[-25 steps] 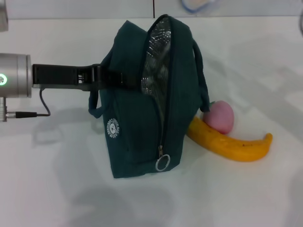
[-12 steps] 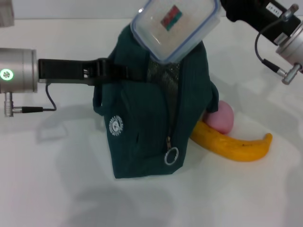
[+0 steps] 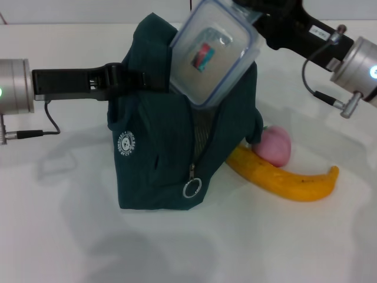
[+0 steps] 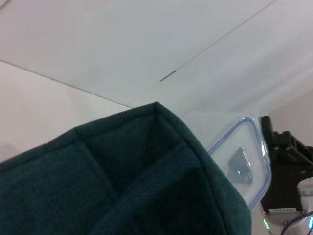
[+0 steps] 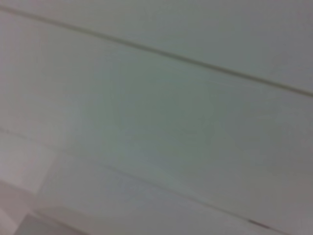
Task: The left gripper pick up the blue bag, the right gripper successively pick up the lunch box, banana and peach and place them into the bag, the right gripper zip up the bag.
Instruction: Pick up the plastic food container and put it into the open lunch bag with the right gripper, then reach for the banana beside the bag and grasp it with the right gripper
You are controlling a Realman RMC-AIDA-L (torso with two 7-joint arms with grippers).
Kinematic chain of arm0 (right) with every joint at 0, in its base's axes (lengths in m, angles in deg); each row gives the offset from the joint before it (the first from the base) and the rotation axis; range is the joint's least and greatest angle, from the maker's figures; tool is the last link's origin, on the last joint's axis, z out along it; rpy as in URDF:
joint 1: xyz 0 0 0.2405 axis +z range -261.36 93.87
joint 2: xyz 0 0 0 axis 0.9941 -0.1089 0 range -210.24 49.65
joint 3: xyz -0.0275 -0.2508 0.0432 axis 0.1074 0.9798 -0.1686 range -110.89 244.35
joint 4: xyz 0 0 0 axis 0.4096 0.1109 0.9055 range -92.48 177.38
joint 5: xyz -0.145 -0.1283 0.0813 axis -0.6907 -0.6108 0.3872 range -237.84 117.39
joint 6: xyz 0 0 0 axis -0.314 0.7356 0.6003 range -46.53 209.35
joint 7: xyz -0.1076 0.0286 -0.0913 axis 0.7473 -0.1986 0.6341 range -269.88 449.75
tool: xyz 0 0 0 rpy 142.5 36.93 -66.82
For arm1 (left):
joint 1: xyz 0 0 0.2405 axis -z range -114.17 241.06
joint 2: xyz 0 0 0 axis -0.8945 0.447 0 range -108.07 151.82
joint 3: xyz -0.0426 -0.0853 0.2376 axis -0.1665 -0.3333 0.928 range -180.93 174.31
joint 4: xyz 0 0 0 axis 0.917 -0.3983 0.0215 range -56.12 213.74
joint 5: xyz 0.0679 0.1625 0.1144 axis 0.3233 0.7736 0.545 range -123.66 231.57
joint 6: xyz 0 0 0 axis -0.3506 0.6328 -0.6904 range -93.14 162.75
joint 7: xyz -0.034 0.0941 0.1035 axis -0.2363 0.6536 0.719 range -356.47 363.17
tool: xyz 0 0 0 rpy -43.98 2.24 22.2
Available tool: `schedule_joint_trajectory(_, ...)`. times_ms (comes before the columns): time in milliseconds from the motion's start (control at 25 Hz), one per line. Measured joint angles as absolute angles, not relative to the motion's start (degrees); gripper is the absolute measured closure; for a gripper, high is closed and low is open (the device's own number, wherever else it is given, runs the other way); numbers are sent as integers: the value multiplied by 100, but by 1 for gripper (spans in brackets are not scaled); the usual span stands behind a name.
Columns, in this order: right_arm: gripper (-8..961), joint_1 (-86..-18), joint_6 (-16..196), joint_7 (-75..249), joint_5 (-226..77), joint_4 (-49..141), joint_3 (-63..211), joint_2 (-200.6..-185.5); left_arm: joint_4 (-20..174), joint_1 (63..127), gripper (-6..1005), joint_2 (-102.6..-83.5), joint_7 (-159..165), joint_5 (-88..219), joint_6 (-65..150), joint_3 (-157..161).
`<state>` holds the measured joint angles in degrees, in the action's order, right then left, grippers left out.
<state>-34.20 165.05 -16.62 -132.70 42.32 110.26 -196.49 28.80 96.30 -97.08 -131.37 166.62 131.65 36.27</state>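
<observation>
Since half a sec ago, the lunch box (image 3: 215,53) is sitting lower and more tilted, its lower end now dipping into the open top of the blue bag (image 3: 159,147), and the bag is leaning further toward the robot's left w/ its ring zipper pull (image 3: 191,188) shifted that way too. Banana (image 3: 288,180) and peach (image 3: 274,146) are lying where they were.

Right claw (image 3: 250,15) is clenching the lunch box by its far upper end, arm reaching in from the upper right of the head view. Box is clear plastic w/ rounded corners, blue-rimmed see-through lid, small red-and-teal label facing the camera. Left wrist view is catching its blue rim (image 4: 244,161) just past the bag's edge.

Left claw (image 3: 138,82) is gripping the bag at its upper left side, by the handle area, keeping it upright on the white table (image 3: 59,236). Bag is dark teal fabric, round white bear logo (image 3: 125,143) on the near side, zipper undone down the front.

Peach, pink and round, is resting against the bag's right side, touching the banana. Banana, yellow w/ brown specks, is lying curved on the table, one end tucked under the bag's edge.

Right wrist view is showing only pale blank surface.
</observation>
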Motion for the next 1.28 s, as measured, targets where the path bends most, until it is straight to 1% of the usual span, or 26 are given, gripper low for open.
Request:
schedule_joint_trajectory(160, 812, -3215, 16526, -1609, -13379, 4186, 11148, -19649, 2892, 9638, 948, -9716, -13054, 16662, 13165, 3637)
schedule_joint_trajectory(360, 808, -3169, 16543, -1541, -13423, 4193, 11192, -19649, 3061, 9644, 948, -9715, -12945, 16661, 13166, 3605)
schedule_joint_trajectory(600, 556, -3232, 16663, -1520, -13423, 4549, 11236, -19649, 3081, 9518, 948, -9707, -12878, 16661, 13165, 3600)
schedule_joint_trajectory(800, 367, -3494, 16752, -1527, -13415, 5366, 11801, -19646, 3084, 9310, 948, -9676, -12765, 16661, 13098, 3594)
schedule_joint_trajectory(880, 274, -3617, 16741, -1538, -13419, 5657, 12137, -19617, 3089, 9256, 948, -9673, -12714, 16661, 13050, 3594)
schedule_joint_trajectory(1000, 135, -3821, 16647, -1578, -13526, 6303, 12862, -19462, 3091, 9205, 948, -9676, -12685, 16659, 13027, 3595)
schedule_joint_trajectory(1280, 108, -4071, 16737, -2462, -15476, 8473, 13217, -18990, 3091, 9065, 948, -9707, -12683, 16597, 13030, 3598)
